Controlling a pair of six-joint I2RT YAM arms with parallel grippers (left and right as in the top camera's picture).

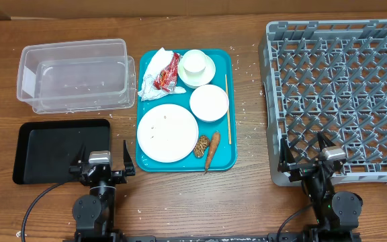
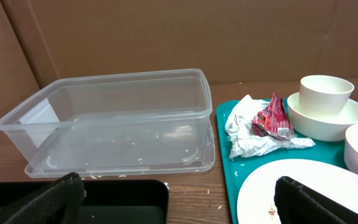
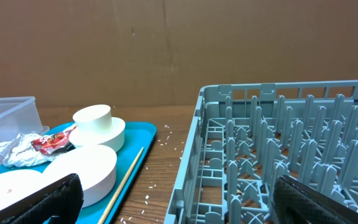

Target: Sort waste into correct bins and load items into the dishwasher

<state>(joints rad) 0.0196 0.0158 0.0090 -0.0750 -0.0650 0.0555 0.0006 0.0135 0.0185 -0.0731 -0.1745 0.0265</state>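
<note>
On the teal tray lie a crumpled napkin with a red-and-white wrapper, a cup standing in a bowl, a second bowl, a large plate, a brown food lump, an orange carrot stick and a thin wooden stick. The clear tub and black tray sit to the left, the grey dish rack to the right. My left gripper is open at the black tray's near right corner. My right gripper is open over the rack's near left corner. Both hold nothing.
Loose rice grains dot the wood between the teal tray and the rack. A cardboard wall closes the far side. In the left wrist view the tub stands ahead, with the napkin and wrapper to its right.
</note>
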